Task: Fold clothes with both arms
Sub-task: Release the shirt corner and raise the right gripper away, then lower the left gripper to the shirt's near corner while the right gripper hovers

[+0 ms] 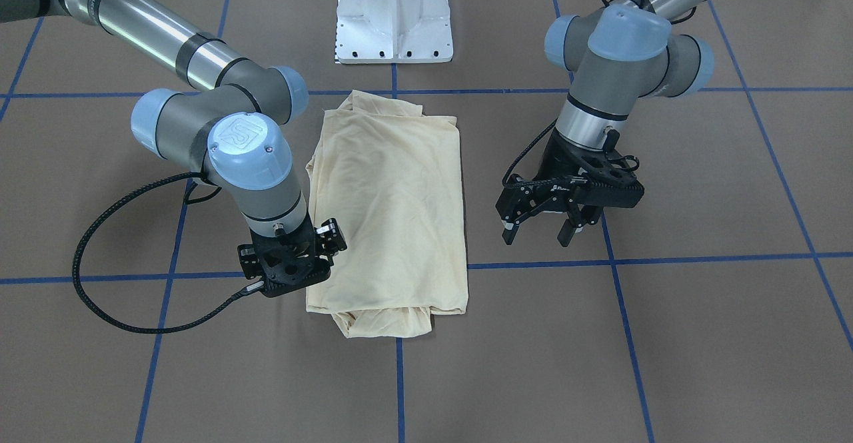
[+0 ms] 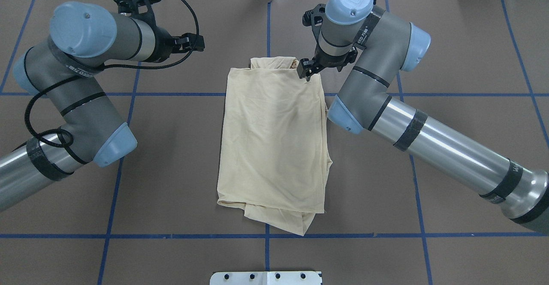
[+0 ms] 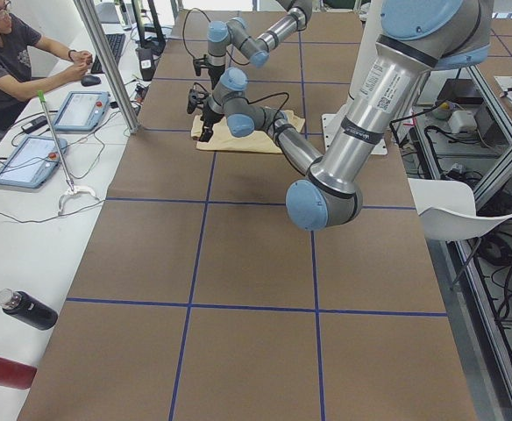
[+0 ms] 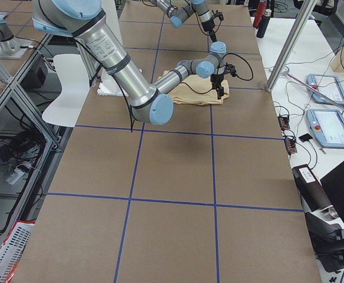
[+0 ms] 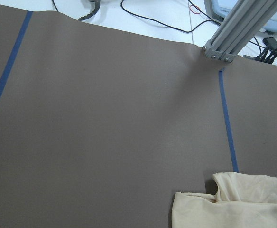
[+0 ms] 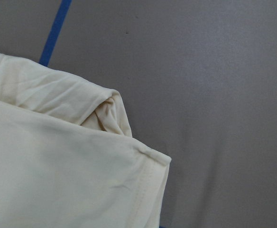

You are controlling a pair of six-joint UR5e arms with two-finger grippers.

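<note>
The clothes are one pale cream-yellow shirt, folded into a long rectangle with its plain side up at the table's middle. A bunched layer sticks out at both short ends. My right gripper points down at the shirt's far right corner and looks open. The right wrist view shows that corner lying flat with a rolled fold beside it. My left gripper hangs open above bare table, well off the shirt's left side. Only the shirt's far end shows in the left wrist view.
Blue tape lines cross the brown table. The white pedestal base stands on the near side of the shirt. An aluminium post rises at the table's far edge. A person sits at a side bench with tablets and bottles.
</note>
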